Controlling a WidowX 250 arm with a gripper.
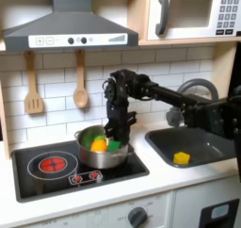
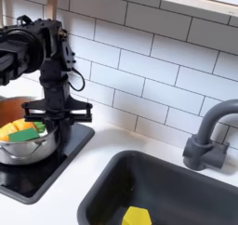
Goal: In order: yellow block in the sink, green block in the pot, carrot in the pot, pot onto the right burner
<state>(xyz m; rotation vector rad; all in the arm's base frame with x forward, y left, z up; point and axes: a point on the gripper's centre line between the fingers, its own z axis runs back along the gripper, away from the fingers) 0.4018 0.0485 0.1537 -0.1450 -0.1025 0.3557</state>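
The silver pot (image 1: 98, 154) (image 2: 20, 147) stands on the right part of the black cooktop (image 1: 38, 180). Inside it lie the green block (image 1: 114, 146) (image 2: 23, 133) and the orange carrot (image 1: 98, 146) (image 2: 11, 128). My gripper (image 1: 116, 138) (image 2: 51, 126) reaches down beside the pot on the side nearest the sink, its fingers close together outside the pot's wall. The yellow block (image 1: 182, 157) (image 2: 137, 216) rests on the floor of the dark grey sink (image 1: 209, 139) (image 2: 191, 187).
A red-ringed burner (image 1: 54, 163) glows on the cooktop in the first exterior view's left. The arched faucet (image 2: 206, 136) rises behind the sink. A spatula (image 1: 33, 90) and a wooden spoon (image 1: 81, 83) hang on the tiled wall under the range hood (image 1: 66, 29).
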